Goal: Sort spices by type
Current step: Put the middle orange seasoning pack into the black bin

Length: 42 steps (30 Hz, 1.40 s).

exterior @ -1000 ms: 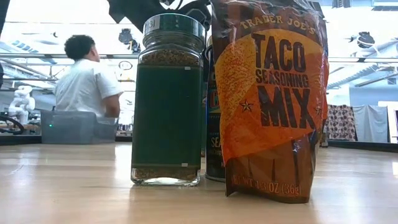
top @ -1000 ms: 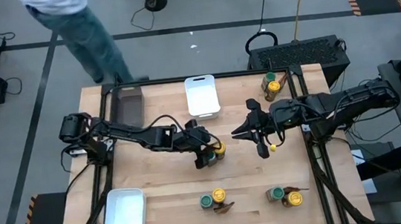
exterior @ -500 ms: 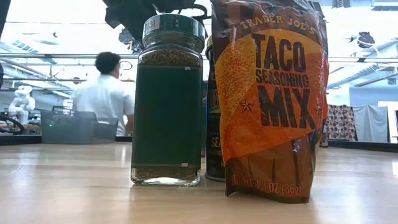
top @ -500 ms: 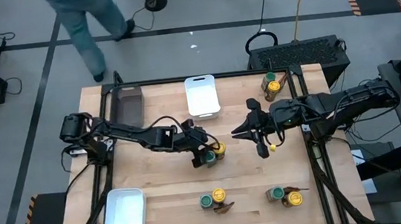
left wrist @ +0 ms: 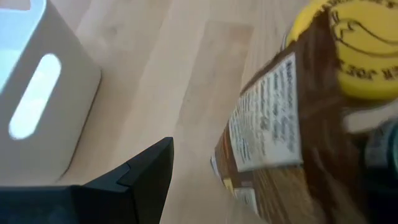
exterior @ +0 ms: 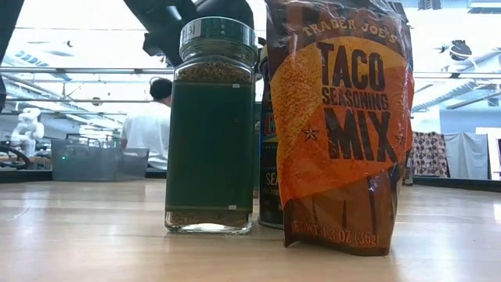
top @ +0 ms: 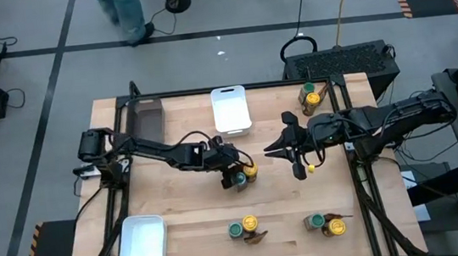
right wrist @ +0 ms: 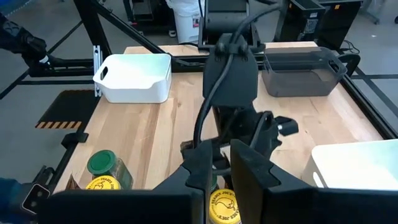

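Observation:
In the middle of the table stands a cluster of spices: a yellow-lidded jar (top: 251, 171), a green-lidded jar (top: 238, 181) and a brown packet (left wrist: 273, 137). My left gripper (top: 232, 172) is open, slants down over this cluster and is close above it. One finger (left wrist: 140, 177) stands beside the packet; the other is out of the wrist view. My right gripper (top: 272, 151) hovers shut, high and to the right of the cluster, with nothing in it. A green-lidded jar (exterior: 211, 125) and a taco seasoning packet (exterior: 340, 125) stand upright on their bases near the front edge.
More jar-and-packet clusters stand at the far right (top: 309, 96) and front right (top: 324, 223). White trays sit at the far middle (top: 229, 108) and the front left (top: 142, 246). A dark bin (top: 146, 120) is at the far left. A person walks beyond the far edge.
My left gripper has come down toward the middle cluster and tipped further downward, its fingers as wide apart as before. The jars and packets have stayed in place. The person beyond the far edge has walked toward the right.

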Each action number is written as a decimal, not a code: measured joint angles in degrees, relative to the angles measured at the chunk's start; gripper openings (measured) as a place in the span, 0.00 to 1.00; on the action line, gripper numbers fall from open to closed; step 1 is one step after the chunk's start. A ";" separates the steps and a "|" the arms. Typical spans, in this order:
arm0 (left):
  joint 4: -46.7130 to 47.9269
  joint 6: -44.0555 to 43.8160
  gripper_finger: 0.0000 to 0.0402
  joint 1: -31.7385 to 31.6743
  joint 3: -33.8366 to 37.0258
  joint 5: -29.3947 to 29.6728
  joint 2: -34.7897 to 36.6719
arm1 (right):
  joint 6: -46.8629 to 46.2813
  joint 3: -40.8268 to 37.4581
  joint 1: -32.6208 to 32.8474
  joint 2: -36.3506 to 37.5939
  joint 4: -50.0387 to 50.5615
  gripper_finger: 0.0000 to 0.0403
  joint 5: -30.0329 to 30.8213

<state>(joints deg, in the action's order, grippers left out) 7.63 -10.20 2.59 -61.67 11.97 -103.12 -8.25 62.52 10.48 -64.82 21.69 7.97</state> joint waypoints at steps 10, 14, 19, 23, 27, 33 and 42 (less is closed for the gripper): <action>-1.29 -0.02 0.59 -0.11 -0.06 -2.54 -1.40 | 0.09 0.00 -0.01 0.00 0.00 0.10 -0.02; -0.82 0.00 0.44 -0.63 -0.04 -4.50 -1.49 | 0.63 0.00 -0.02 0.00 0.00 0.10 0.05; -0.37 0.00 0.17 -1.40 -0.04 -5.77 -1.52 | 0.82 0.00 -0.02 0.00 0.00 0.10 1.40; 0.99 0.05 0.03 -2.29 -0.04 -7.38 -0.46 | 1.01 0.00 -0.02 0.00 0.00 0.10 1.46; 2.37 0.07 0.02 -3.40 -0.04 -9.22 2.25 | 1.03 0.00 -0.02 0.00 -0.01 0.10 1.46; 7.09 0.47 0.01 -6.03 -0.04 -10.43 10.82 | 1.03 0.00 -0.02 0.00 -0.02 0.10 1.46; 27.35 0.04 0.01 -13.09 -0.06 -5.33 27.33 | 1.64 0.00 -0.15 0.00 -0.20 0.10 4.62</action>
<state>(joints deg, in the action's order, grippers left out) 34.98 -10.15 -10.50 -61.73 6.64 -75.79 -6.61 62.52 10.33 -64.82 21.49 12.58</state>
